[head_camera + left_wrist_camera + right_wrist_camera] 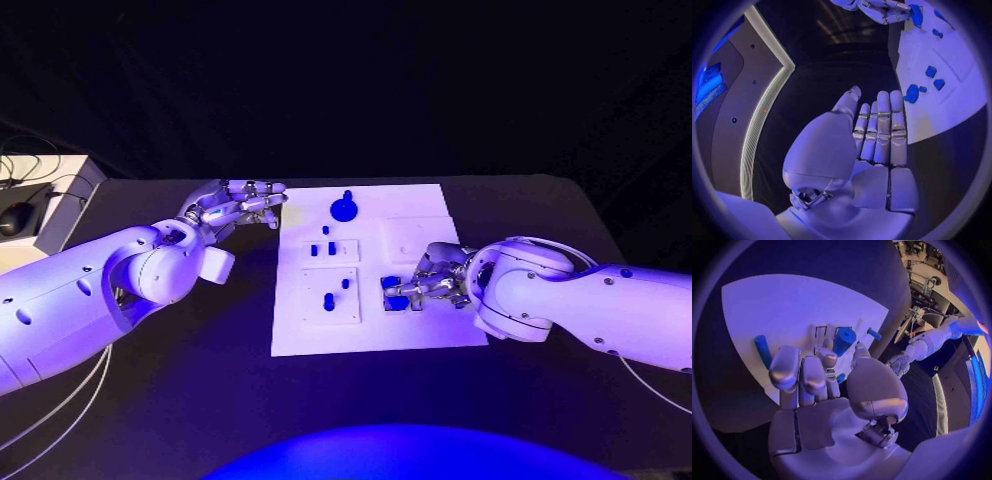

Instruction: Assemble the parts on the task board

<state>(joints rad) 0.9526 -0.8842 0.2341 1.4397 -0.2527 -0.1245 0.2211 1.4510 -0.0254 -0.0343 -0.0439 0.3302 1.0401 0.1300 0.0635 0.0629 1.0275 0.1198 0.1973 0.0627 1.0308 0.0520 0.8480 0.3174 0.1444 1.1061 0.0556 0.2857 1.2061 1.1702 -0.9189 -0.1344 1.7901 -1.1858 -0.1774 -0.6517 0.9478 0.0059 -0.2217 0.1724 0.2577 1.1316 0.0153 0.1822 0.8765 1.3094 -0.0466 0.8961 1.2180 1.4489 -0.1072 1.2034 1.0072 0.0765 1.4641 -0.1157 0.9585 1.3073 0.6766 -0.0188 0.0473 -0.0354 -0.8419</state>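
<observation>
The task board (368,330) is found in the middle of the black table (188,400), with several blue parts on it. A large round-headed part (343,209) is seen at the far end. Two small parts (325,248) stand in the raised block (330,251) just nearer, and one elongated part (329,301) sits in the near-left block (330,296). These are judged to be seated, though this cannot be confirmed from the head view.

The right hand (430,281) is placed over the board's right side, its fingers curled down onto a blue part (392,292) at the near-right position. A grasp is judged probable, but the contact is partly hidden. In the right wrist view a blue cylinder (842,340) stands just beyond the fingertips (826,359).

The left hand (235,206) is held released, fingers apart and holding nothing, just beside the board's far-left corner.

The assembly is assessed as partly complete, with the part at the right hand outstanding.
</observation>
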